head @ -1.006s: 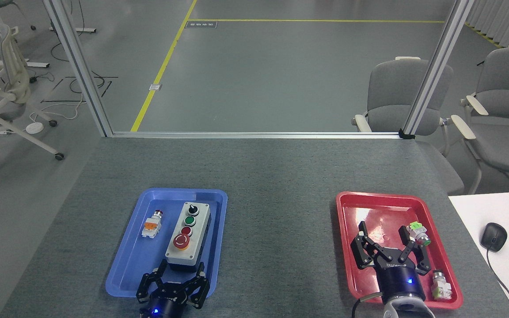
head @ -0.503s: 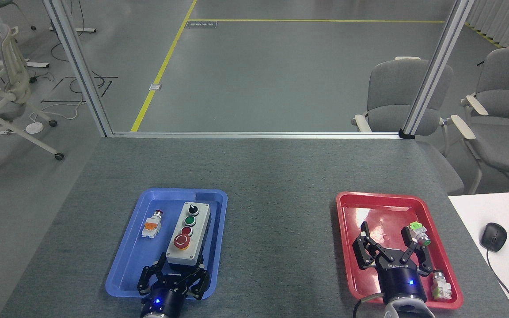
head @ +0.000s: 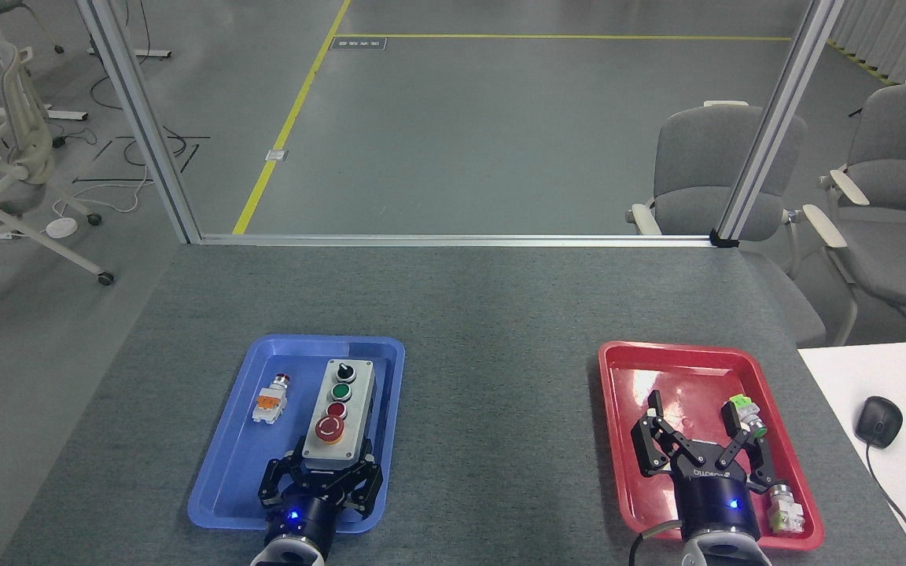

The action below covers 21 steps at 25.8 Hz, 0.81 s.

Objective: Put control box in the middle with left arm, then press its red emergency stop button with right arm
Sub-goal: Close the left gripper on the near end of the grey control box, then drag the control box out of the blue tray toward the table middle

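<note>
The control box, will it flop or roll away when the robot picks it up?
Probably not. The control box looks like a hard, flat-sided block, so it should stay stiff and not roll. Its smooth sides might slip a little in the left gripper, which grips only its near end, so the far end could dip.

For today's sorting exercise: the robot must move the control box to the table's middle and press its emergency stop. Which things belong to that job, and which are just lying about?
Belong:
oblong light-grey control box
big red mushroom emergency stop button
dark grey felt tabletop
left gripper
right gripper

Lying about:
blue plastic tray
red plastic tray
small white-and-orange push-button part
</note>
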Available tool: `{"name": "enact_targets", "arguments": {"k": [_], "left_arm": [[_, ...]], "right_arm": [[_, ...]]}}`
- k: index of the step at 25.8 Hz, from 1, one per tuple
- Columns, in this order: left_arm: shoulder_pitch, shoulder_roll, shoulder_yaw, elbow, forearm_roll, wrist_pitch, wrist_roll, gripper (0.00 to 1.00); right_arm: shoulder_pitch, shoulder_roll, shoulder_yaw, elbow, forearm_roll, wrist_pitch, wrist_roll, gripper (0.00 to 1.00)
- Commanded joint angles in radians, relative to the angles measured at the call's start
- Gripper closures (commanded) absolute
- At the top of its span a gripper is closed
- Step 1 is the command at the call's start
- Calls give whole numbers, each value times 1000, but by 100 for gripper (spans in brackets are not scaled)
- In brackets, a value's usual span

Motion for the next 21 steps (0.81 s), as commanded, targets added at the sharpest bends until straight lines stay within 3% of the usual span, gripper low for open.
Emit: {"name": "enact_targets", "arguments": {"k": [1,13,19,21], "left_arm": [[-24,-4,0,26,4,1,0,1],[-48,-4,-2,72,1,-10,-3,2],[-58,-4,-2,110,-1,-21,-1,22],[-64,0,-2,112,-2,-21,-1,36]], "right_arm": [[5,7,2,-19,-8,2,11,2],[28,-10,-2,-22,-8,2,22,2],[31,-10,4,-18,-8,2,22,2],[37,-11,4,-16,-7,2,22,2]]}}
